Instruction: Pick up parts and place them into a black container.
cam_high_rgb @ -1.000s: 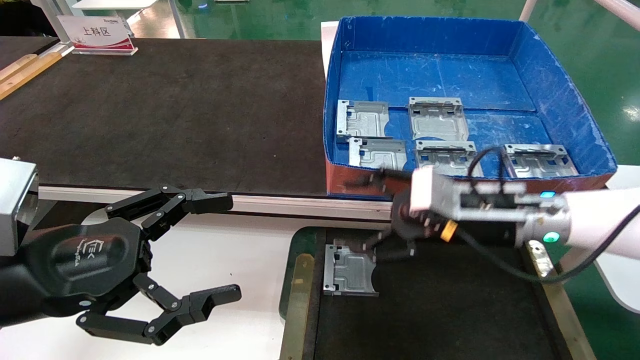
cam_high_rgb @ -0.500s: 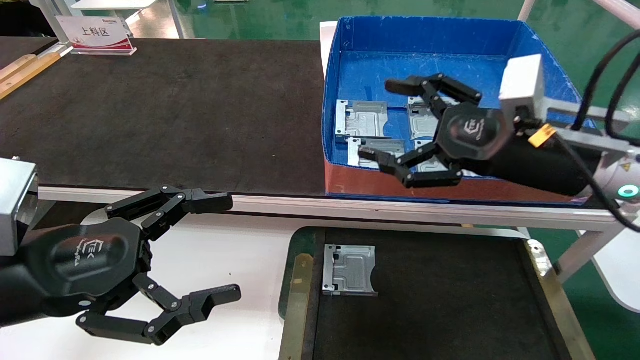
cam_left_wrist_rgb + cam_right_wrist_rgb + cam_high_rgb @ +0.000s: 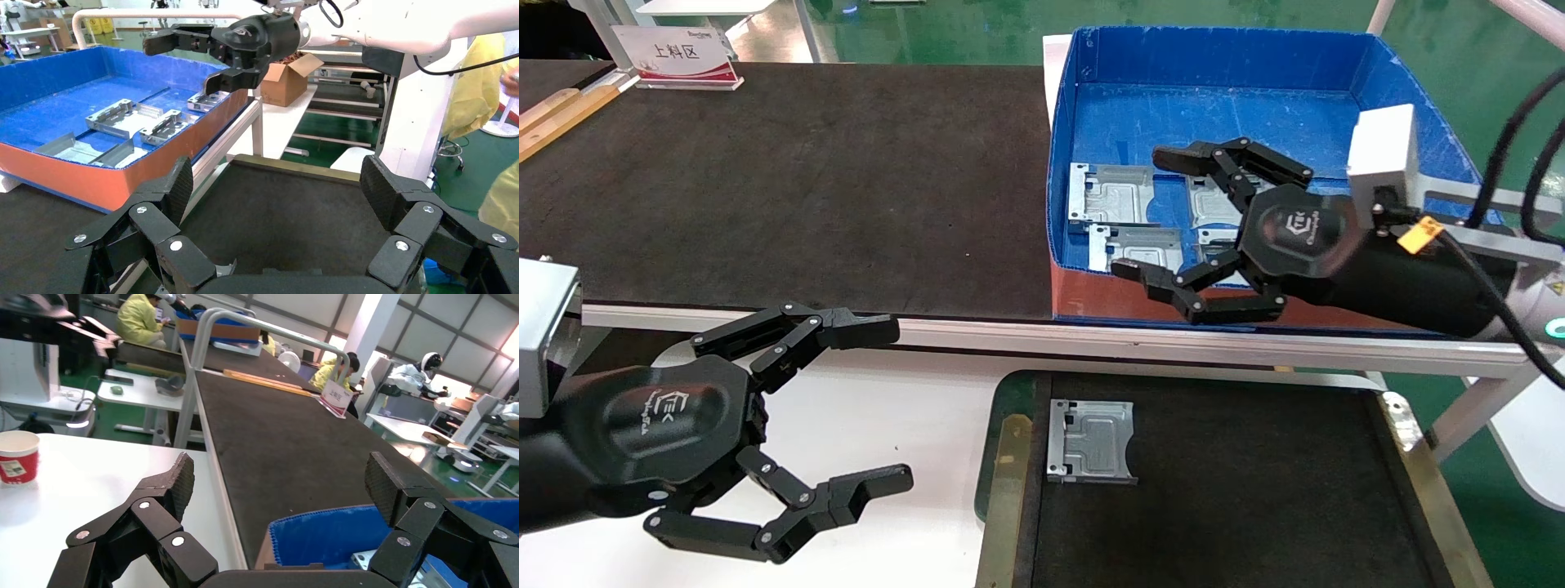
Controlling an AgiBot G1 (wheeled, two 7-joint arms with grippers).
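Silver stamped sheet-metal parts: one plate (image 3: 1089, 442) lies flat on the black felt floor of the shallow green-rimmed black container (image 3: 1406, 437), near its left end. Several more plates (image 3: 1109, 194) lie in the blue corrugated box with a red-brown front (image 3: 1091, 298), on the counter (image 3: 789, 180) covered by a large black mat. Right gripper (image 3: 1164, 214) hovers over the front of the box above these plates, fingers (image 3: 1173, 158) spread wide, holding nothing. Left gripper (image 3: 891, 400) is parked low over the white surface beside the container, fingers (image 3: 862, 329) likewise released and empty. A small sign (image 3: 676, 55) stands at the counter's far left corner.
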